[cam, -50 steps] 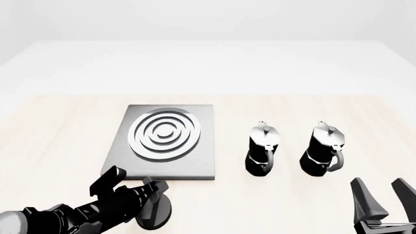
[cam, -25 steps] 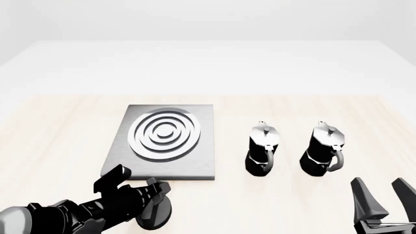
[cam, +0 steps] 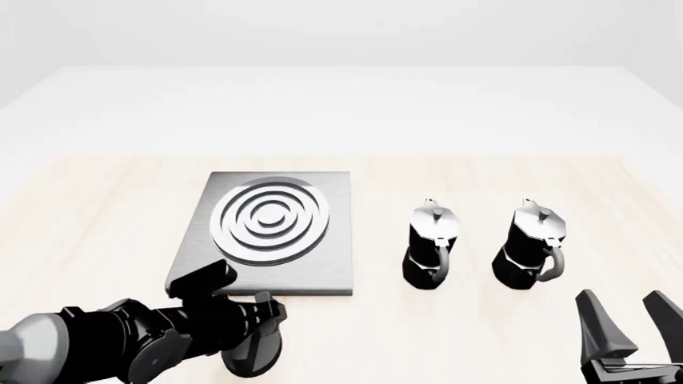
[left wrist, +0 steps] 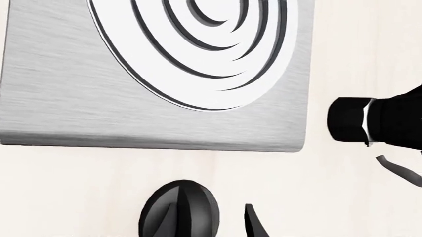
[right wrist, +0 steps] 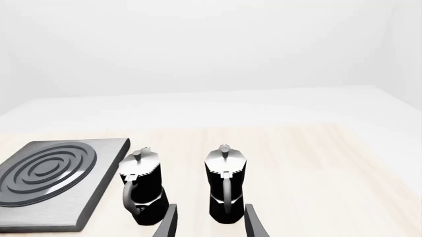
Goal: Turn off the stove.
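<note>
The flat square brushed-grey metal stove plate with concentric silver burner rings (cam: pixel 269 232) is laid on the pale wooden table (cam: pixel 107 224). Its round black knob with a raised bar (cam: pixel 254 354) is seated just beside the plate's near edge. The left claw (cam: pixel 237 298) is positioned over the knob with its fingers spread around it; contact cannot be confirmed. Two black-and-silver moka pots (cam: pixel 431 243) (cam: pixel 530 245) are stood to the right of the plate. The right claw (cam: pixel 632 330) is held wide, near the pots.
</note>
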You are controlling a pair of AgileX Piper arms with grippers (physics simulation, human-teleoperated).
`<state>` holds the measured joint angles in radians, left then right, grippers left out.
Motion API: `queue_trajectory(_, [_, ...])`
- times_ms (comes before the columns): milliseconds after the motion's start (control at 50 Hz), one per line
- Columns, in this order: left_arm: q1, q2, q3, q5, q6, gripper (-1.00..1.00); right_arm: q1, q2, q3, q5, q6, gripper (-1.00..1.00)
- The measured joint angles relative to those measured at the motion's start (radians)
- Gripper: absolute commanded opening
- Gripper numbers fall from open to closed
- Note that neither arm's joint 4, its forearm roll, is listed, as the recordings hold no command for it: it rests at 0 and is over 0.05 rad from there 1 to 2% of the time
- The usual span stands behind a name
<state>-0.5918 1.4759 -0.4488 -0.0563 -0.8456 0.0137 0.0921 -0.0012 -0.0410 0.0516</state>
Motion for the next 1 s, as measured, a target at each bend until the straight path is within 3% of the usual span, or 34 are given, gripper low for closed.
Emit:
queue_trajectory(180, [-0.003,0.013,-0.045,0.084,0.017,1.0,-0.001,0.004,0.0,-0.004,0.0,1.0])
queue_trajectory(520, [0.01,0.026,-0.087,0.146,0.041,1.0,0.002,-0.011,0.0,0.008,-0.004,1.0])
queue_trajectory(1000, [0.041,-0.028,-0.127,0.161,0.11,1.0,0.011,-0.057,-0.002,0.048,-0.013,1.0])
